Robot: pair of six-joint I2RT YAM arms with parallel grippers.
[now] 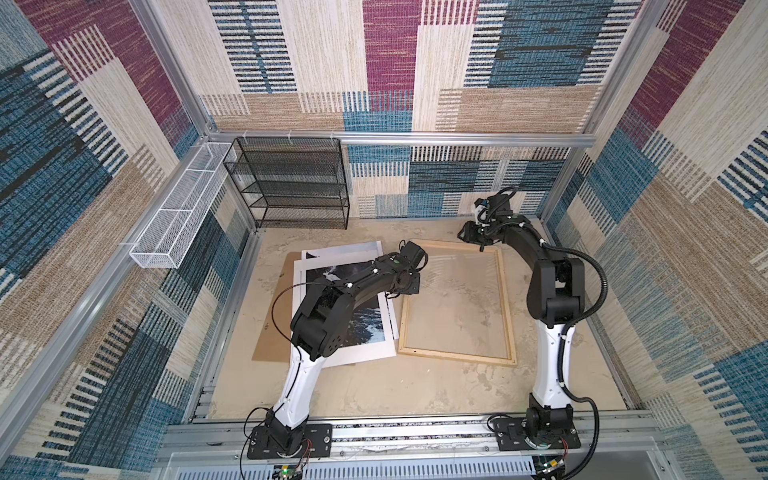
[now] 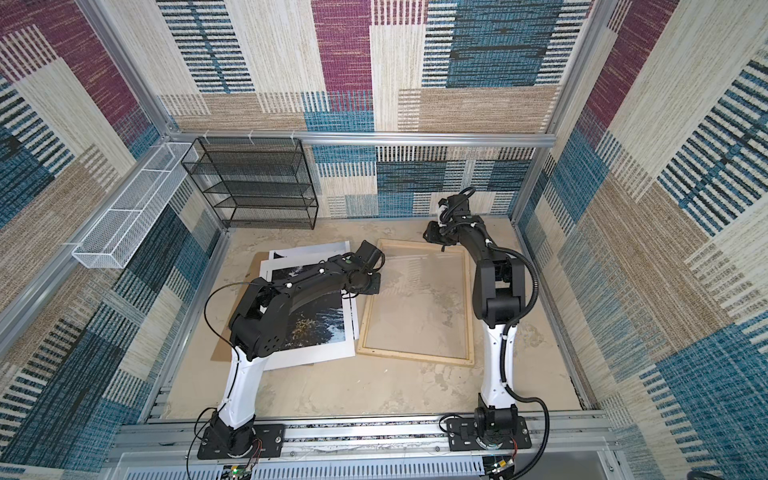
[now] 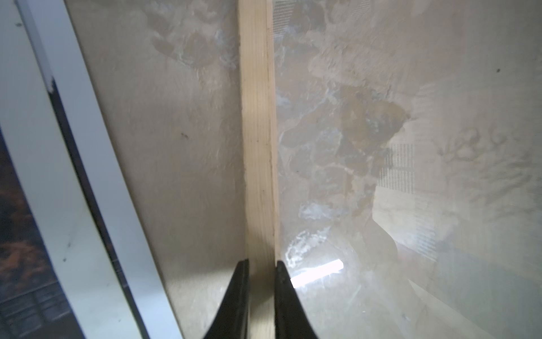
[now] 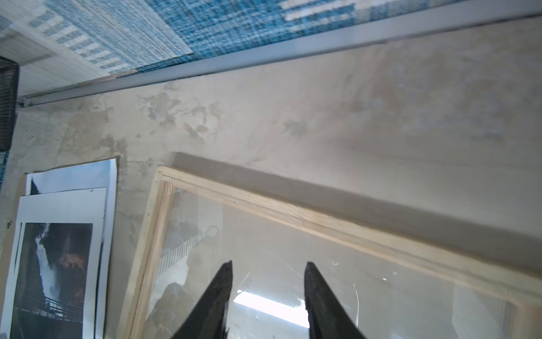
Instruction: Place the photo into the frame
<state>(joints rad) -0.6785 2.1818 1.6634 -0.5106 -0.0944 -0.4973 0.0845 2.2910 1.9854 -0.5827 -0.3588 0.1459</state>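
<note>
The frame (image 1: 457, 357) (image 2: 415, 356) lies flat on the sandy floor right of centre, pale wood around a clear pane. My left gripper (image 1: 409, 286) (image 2: 372, 286) (image 3: 262, 261) is shut on its left rail (image 3: 258, 132), one finger on each side of the wood. The photo (image 1: 365, 324) (image 2: 324, 328) (image 4: 55, 264), a waterfall between dark cliffs, lies in a stack of white sheets left of the frame, partly hidden under my left arm. Over the pane near the frame's far rail (image 4: 293, 211), my right gripper (image 1: 467, 237) (image 2: 434, 237) (image 4: 268, 264) hangs open, holding nothing.
A brown backing board (image 1: 270, 332) sticks out from under the white sheets. A black mesh shelf (image 1: 291, 183) stands against the back wall and a white wire basket (image 1: 178, 220) hangs on the left wall. Patterned walls close in three sides.
</note>
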